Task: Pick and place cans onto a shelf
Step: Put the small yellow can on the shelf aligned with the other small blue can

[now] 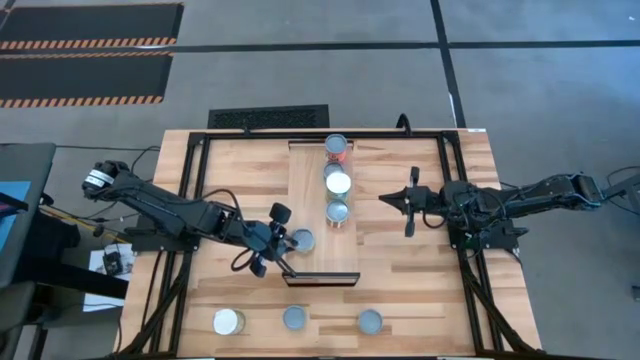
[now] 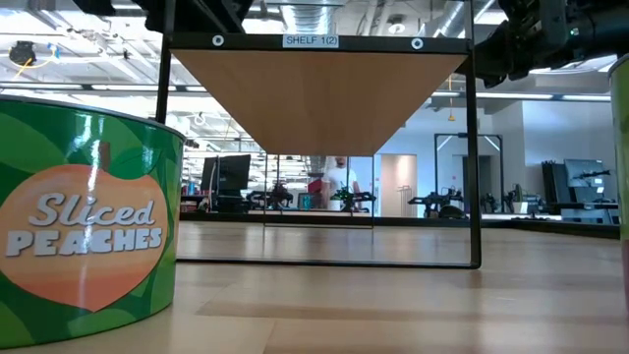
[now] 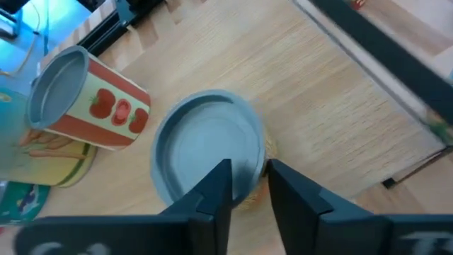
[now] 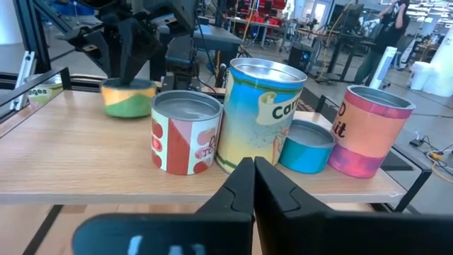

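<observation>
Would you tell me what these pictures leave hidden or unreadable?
- Low view: only the underside of the shelf shows, hiding the cans on it; the left edge cuts the peaches can.
- High view: the front table cans show tops only, labels hidden.
- Right wrist view: the blue can sits half hidden behind the taller can.
- Left wrist view: the left gripper covers the grey-topped can's near rim.

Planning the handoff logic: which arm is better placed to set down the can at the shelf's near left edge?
Left. The left gripper sits at the low silver-topped can on the light-wood shelf, its fingers over its rim. The right gripper waits beyond the shelf's other side.
</observation>
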### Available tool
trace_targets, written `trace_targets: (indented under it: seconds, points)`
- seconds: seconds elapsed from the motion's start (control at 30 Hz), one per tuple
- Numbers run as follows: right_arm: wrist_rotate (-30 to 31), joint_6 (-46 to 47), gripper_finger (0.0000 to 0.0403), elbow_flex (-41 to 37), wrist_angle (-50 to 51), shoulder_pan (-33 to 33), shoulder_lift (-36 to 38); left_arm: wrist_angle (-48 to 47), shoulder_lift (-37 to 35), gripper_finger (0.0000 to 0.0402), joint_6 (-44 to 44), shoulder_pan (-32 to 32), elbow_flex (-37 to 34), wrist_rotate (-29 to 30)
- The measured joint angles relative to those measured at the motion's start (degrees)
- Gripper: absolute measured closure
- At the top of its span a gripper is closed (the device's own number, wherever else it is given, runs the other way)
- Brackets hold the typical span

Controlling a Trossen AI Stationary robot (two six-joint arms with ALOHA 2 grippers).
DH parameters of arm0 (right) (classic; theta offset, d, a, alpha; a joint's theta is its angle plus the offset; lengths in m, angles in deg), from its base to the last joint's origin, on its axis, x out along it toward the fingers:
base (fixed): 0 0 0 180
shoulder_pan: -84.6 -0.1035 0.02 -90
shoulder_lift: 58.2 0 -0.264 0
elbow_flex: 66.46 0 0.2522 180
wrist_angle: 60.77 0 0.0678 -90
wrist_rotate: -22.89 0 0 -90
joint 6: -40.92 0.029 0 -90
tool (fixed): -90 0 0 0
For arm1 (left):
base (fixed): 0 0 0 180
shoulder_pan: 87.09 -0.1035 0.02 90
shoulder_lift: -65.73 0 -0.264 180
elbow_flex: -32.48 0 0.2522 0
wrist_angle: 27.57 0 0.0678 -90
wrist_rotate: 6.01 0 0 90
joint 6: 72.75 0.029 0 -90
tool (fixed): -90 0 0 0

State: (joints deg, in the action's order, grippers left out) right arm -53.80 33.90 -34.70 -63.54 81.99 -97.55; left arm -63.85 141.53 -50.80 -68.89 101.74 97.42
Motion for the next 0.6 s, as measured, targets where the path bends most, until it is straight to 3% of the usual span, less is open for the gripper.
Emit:
trace_targets:
  seconds: [0.17, 0.37, 0.6]
  points:
    - [0.00, 0.13, 0.0381, 0.00, -0.04, 0.00, 0.00, -0.33, -0.24, 0.0392, 2.85, -1.65, 0.00, 1.53]
    - [0.02, 0.14, 0.0387, 0.00, -0.20, 0.02, 0.00, -0.49, -4.12, 0.0399, 0.19, -7.55, -0.11, -1.30]
    - [0.02, 0.13, 0.0383, 0.00, -0.28, 0.01, 0.00, 0.71, -5.55, 0.0401, -4.97, -19.77, -0.11, -8.78]
